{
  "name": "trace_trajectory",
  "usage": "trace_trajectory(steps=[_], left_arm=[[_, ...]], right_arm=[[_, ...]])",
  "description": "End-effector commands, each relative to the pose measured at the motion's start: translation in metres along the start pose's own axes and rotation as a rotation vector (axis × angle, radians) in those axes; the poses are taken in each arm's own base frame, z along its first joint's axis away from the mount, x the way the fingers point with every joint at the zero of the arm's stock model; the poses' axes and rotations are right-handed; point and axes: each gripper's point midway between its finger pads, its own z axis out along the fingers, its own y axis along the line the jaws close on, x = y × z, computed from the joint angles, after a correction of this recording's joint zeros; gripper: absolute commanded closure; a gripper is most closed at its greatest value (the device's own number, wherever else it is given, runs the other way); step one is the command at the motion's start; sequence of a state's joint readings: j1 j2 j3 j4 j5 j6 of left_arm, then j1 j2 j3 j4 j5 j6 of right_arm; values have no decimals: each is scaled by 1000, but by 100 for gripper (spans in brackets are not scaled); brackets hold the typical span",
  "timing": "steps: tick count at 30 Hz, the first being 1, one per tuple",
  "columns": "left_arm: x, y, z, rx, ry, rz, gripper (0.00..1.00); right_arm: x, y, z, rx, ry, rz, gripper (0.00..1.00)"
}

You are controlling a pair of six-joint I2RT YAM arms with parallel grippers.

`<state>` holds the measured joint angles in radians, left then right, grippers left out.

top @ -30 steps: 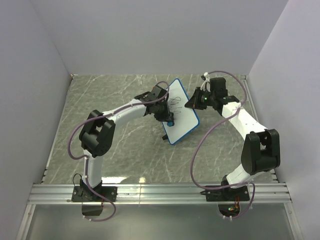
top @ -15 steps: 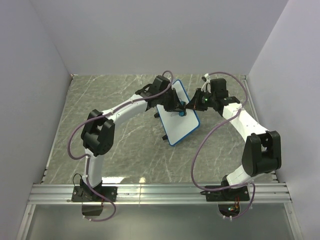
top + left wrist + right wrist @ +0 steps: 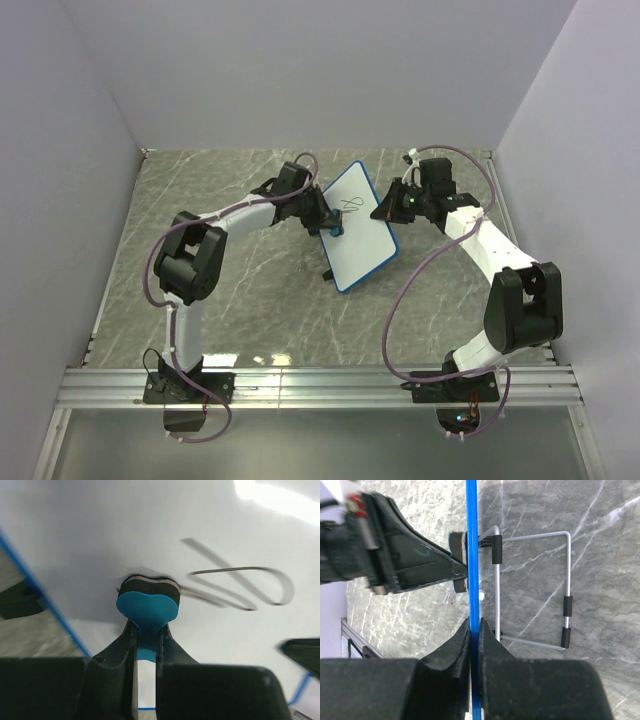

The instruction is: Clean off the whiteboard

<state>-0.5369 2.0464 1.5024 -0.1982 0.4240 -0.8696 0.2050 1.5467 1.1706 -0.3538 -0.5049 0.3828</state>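
The grey stone table [image 3: 250, 290] fills the middle of the top view. The whiteboard [image 3: 365, 255] stands on it, tilted, a little right of the middle of the frame, between the two arms. The right gripper [image 3: 474, 635] has both fingers squeezed tight on the board's thin blue rim, and this probably stops the board from tipping. In the right wrist view, the wire stand [image 3: 535, 587] sticks out from the back of the board, on the right side of the frame. The left gripper [image 3: 146, 630] pinches the little blue eraser [image 3: 147, 606] by its tail. The eraser's dark pad looks pressed flat on the white face, near the board's left edge. The black scribble [image 3: 227, 570] lies just to the right of the eraser in the left wrist view, and it is not wiped off yet. The step in hand seems to be rubbing out these loops. To do it well, the left arm should slide the pad to the right over every loop. It should hold the pad flat and push softly and evenly. The right arm should hold firm, since a hard push could make the board lean back or slip out of the fingers. A second rub may be needed if faint grey marks are left.
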Motion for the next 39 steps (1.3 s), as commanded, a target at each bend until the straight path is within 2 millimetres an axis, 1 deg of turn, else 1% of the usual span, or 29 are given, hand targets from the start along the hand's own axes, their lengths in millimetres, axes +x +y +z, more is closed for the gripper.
trace_trajectory(steps=[1, 2, 3, 5, 6, 8, 9, 11, 12, 13, 14, 17, 18, 19, 20, 22, 23, 24, 25, 26, 27, 28, 30, 31, 32, 33, 35, 36, 39], left_arm=[[47, 68, 18, -201, 77, 32, 100], [49, 69, 15, -203, 77, 35, 100], [56, 75, 15, -214, 92, 33, 100], [59, 72, 12, -219, 94, 49, 100], [67, 63, 14, -209, 109, 83, 100], [72, 45, 16, -195, 113, 130, 100], [77, 22, 18, -160, 115, 169, 100], [79, -2, 20, -112, 116, 192, 100], [78, -24, 20, -72, 108, 208, 100], [76, -33, 21, -57, 107, 212, 100], [69, -50, 21, -23, 95, 223, 100], [62, -64, 22, -3, 97, 222, 100], [52, -77, 20, 20, 77, 236, 100], [50, -80, 20, 23, 75, 238, 100], [44, -85, 20, 30, 62, 241, 100], [29, -79, 21, 22, 38, 226, 100], [23, -72, 25, 11, 36, 211, 100], [8, -60, 24, -1, 23, 179, 100], [1, -51, 24, -9, 18, 164, 100], [-3, -38, 27, -29, 17, 147, 100], [-17, -23, 24, -58, 0, 131, 100], [-22, -12, 25, -85, -8, 123, 100], [-27, 17, 25, -139, 0, 98, 100], [-26, 26, 26, -154, 5, 89, 100], [-21, 38, 28, -170, 25, 79, 100], [-21, 44, 29, -179, 26, 74, 100], [-14, 52, 31, -184, 44, 67, 100], [-13, 52, 31, -179, 47, 62, 100], [-13, 34, 31, -137, 41, 81, 100]], right_arm=[[45, 15, -5, -16, 165, 20, 100], [44, 15, -5, -16, 162, 19, 100], [44, 16, -5, -17, 161, 17, 100], [44, 15, -3, -21, 164, 23, 100], [43, 16, -2, -22, 162, 26, 100], [42, 16, -1, -29, 162, 29, 100], [41, 16, 0, -29, 161, 27, 100], [41, 17, 1, -33, 164, 33, 100], [42, 17, 1, -36, 166, 32, 100], [42, 17, 2, -37, 165, 30, 100], [42, 17, 1, -38, 163, 29, 100], [43, 17, 1, -37, 165, 30, 100], [43, 16, 1, -35, 167, 30, 100], [44, 16, 1, -35, 167, 30, 100], [44, 16, 0, -35, 167, 28, 100], [44, 16, -1, -35, 168, 26, 100], [44, 16, -1, -35, 168, 24, 100], [45, 16, -2, -34, 169, 24, 100], [45, 17, -2, -34, 169, 20, 100], [45, 16, -3, -32, 167, 21, 100], [46, 16, -3, -32, 170, 19, 100], [47, 16, -3, -32, 170, 19, 100], [48, 15, -4, -30, 172, 22, 100], [48, 15, -3, -30, 172, 21, 100], [48, 16, -3, -32, 170, 22, 100], [48, 16, -3, -33, 172, 22, 100], [47, 16, -3, -35, 170, 21, 100], [47, 16, -3, -35, 170, 20, 100], [46, 16, -1, -36, 170, 24, 100]])
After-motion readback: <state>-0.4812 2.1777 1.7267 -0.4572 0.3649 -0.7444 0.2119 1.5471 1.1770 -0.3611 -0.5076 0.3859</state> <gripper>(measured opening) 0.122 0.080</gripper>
